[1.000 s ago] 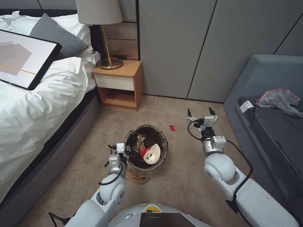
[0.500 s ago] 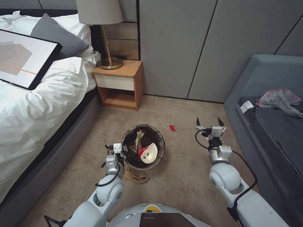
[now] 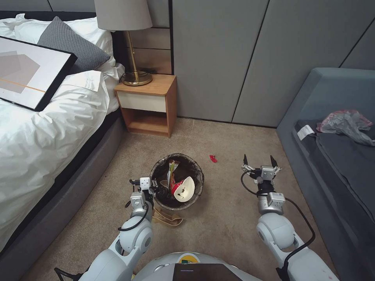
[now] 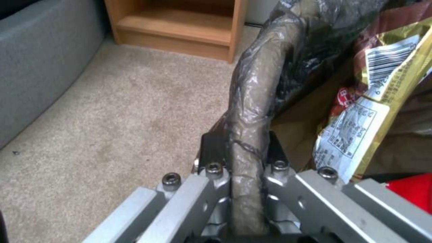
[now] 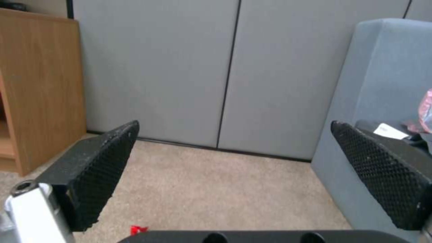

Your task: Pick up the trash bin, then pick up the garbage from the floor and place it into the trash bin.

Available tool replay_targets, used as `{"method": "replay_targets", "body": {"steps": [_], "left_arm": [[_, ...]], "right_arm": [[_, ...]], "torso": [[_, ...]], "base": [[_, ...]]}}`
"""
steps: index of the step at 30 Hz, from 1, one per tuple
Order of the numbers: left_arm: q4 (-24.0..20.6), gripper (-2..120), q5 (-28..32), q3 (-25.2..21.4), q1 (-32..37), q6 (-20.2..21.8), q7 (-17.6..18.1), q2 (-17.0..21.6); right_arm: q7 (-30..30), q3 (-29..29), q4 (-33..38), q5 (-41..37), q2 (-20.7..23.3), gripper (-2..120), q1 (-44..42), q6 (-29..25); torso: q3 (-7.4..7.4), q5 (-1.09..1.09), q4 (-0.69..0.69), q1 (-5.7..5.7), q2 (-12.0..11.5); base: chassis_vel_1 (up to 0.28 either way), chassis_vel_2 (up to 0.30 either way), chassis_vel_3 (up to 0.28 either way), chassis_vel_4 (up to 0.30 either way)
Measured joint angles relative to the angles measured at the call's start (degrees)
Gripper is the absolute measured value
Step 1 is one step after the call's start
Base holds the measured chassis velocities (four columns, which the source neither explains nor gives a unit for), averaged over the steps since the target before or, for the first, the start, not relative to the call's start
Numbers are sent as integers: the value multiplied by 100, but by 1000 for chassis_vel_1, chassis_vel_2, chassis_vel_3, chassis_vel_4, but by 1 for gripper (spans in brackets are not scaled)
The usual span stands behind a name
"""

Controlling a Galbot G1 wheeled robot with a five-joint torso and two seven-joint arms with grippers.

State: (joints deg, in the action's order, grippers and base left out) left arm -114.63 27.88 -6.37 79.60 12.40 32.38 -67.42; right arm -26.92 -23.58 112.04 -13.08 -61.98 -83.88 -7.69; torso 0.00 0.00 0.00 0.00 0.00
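The trash bin [image 3: 195, 173], lined with a dark brown bag, hangs just above the carpet in the middle of the head view. My left gripper [image 3: 154, 186] is shut on its near-left rim; the left wrist view has the bag-wrapped rim [image 4: 252, 101] pinched between the fingers [image 4: 214, 152]. Inside lie a red-and-white paper cup [image 3: 183, 190] and a yellow snack wrapper [image 3: 171, 171], the wrapper [image 4: 360, 125] also close up. A small red scrap [image 3: 213, 158] lies on the carpet beyond the bin. A flat brown paper bag [image 3: 168, 217] lies under the bin's near side. My right gripper [image 3: 259, 160] hangs open to the right.
A wooden nightstand [image 3: 150, 103] with a brass lamp stands against the wall, the bed [image 3: 47, 128] on the left. A grey sofa [image 3: 336, 156] with a translucent plastic bag [image 3: 345, 123] runs along the right. Bare carpet lies between bin and sofa.
My right arm has drawn back toward me and to the right, gripper still open. The bin and left gripper shifted slightly left and stayed there.
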Motion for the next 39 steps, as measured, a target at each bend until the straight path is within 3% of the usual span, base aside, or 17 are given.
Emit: {"method": "replay_targets", "body": {"steps": [10,31,39], "left_arm": [[-5,2,-2,3,9,0,6,-5],[-28,2,-6,3,21,1,9,-9],[-33,2,-14,-1,33,1,12,-43]], "right_arm": [[2,109,-81,87,-52,100,87,-62],[-99,209,-211,205,-78,100,262,-115],[-115,268,-228,235,-75,100,345,-101]], "torso": [[0,0,1,-1,0],[1,0,0,1,0],[0,1,0,1,0]], "base": [[-42,47,60,-36],[-216,219,224,-220],[-61,57,57,-60]]}}
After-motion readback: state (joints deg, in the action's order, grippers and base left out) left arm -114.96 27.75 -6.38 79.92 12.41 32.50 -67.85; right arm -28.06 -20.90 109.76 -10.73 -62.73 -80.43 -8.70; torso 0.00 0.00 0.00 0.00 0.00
